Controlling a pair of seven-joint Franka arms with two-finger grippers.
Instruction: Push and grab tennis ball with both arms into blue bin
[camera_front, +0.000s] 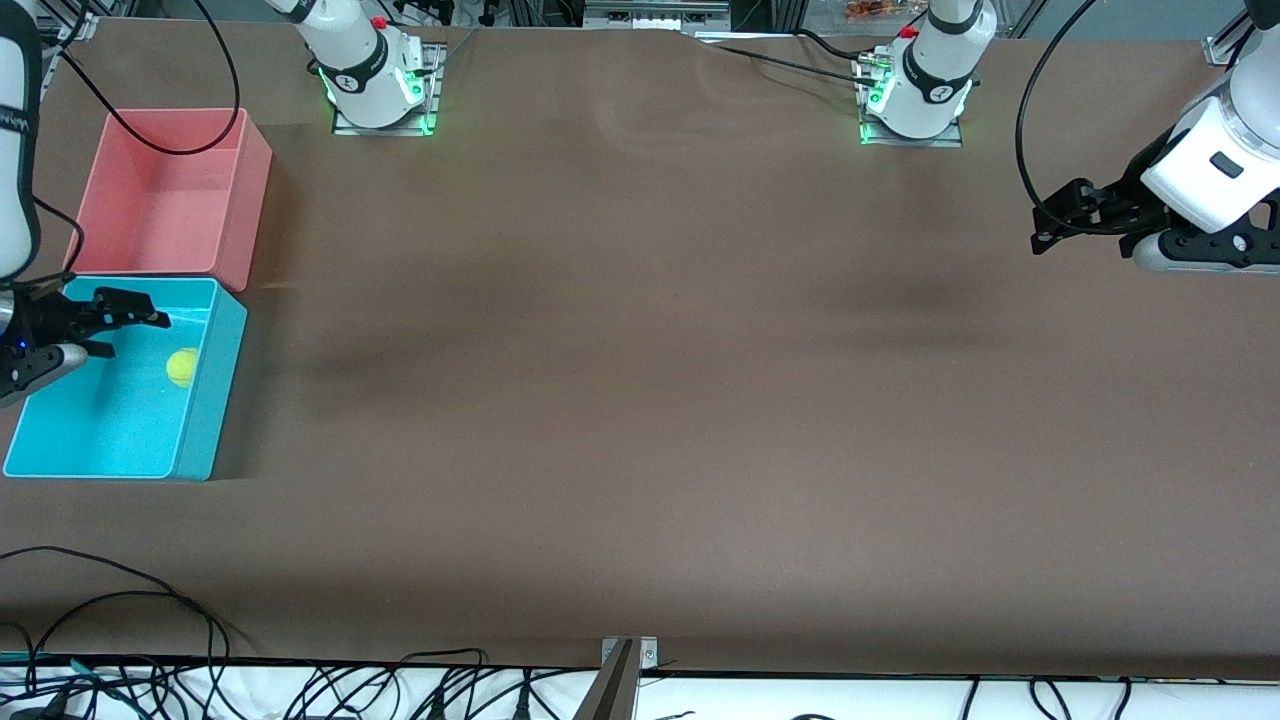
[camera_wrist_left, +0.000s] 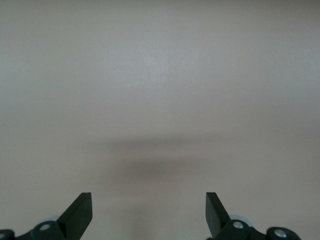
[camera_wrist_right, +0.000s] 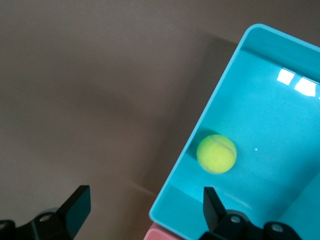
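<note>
The tennis ball (camera_front: 182, 367) lies inside the blue bin (camera_front: 214, 400), close to the wall that faces the table's middle. It also shows in the right wrist view (camera_wrist_right: 216, 153), resting on the floor of the blue bin (camera_wrist_right: 280, 120). My right gripper (camera_front: 130, 335) hangs open and empty over the blue bin's end next to the pink bin; in its own view (camera_wrist_right: 145, 207) the jaws stand wide apart. My left gripper (camera_front: 1055, 215) is open and empty above bare table at the left arm's end, and its wrist view (camera_wrist_left: 149, 212) shows only tabletop.
A pink bin (camera_front: 240, 190) of the same size stands against the blue bin, farther from the front camera, and a sliver of it shows in the right wrist view (camera_wrist_right: 161, 235). Black cables run along the table's near edge (camera_front: 300, 690).
</note>
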